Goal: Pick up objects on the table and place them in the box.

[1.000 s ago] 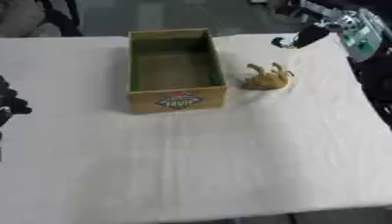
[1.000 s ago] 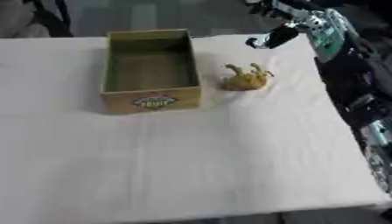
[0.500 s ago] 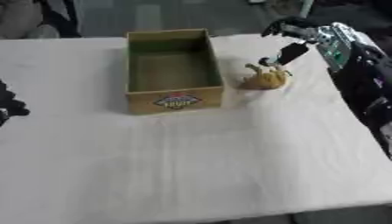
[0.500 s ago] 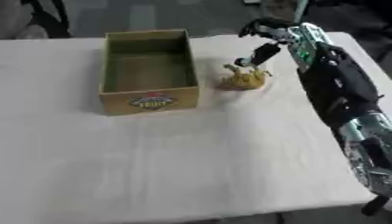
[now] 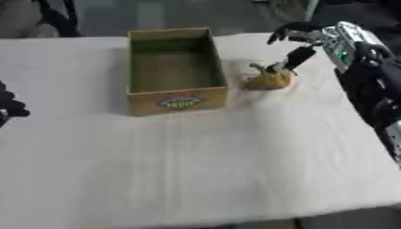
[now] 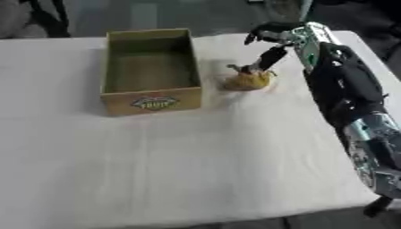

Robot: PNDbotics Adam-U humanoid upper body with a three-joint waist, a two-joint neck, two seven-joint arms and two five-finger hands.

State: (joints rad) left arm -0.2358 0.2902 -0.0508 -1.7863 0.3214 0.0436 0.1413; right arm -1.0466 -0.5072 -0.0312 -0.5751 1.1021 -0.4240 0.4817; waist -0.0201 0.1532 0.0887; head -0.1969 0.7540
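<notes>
Lumpy yellow-brown object (image 5: 269,80), small and rounded with a darker stalk sticking up on its left, lies on the white cloth-covered bench (image 5: 235,161) just beside the right wall of the box, apart from it. That open rectangular cardboard box (image 5: 174,71), tan with a coloured label on its near face, stands upright with nothing visible inside. Right hand (image 6: 275,42), black with silver parts, reaches in from the right of the box and hangs over the yellow-brown object: one finger or the thumb (image 6: 269,59) points down to the object's upper right edge, whether touching cannot be told, while the other fingers (image 6: 265,31) arch spread above it, closed round nothing. Left hand (image 5: 9,107) shows only as a dark shape at the view's edge, well to the left of the box; whether it is released or clenched cannot be told.
</notes>
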